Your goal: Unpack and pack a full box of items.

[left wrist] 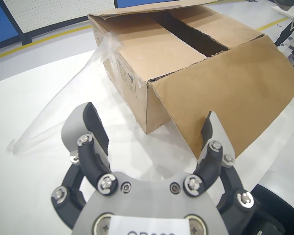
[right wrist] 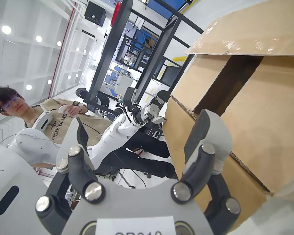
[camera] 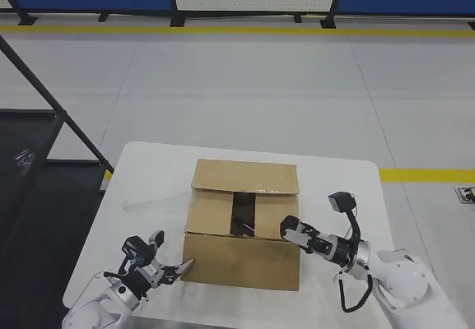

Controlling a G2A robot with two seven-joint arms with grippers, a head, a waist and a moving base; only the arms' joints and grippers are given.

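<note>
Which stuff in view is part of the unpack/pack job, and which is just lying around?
Job:
- cardboard box, top flaps part open
- left gripper, jaws open, at the front flap's corner
- right gripper, jaws open, by the flaps

Lying about:
- clear tape strip, trailing from the box onto the table
- black frame
- floor socket
</note>
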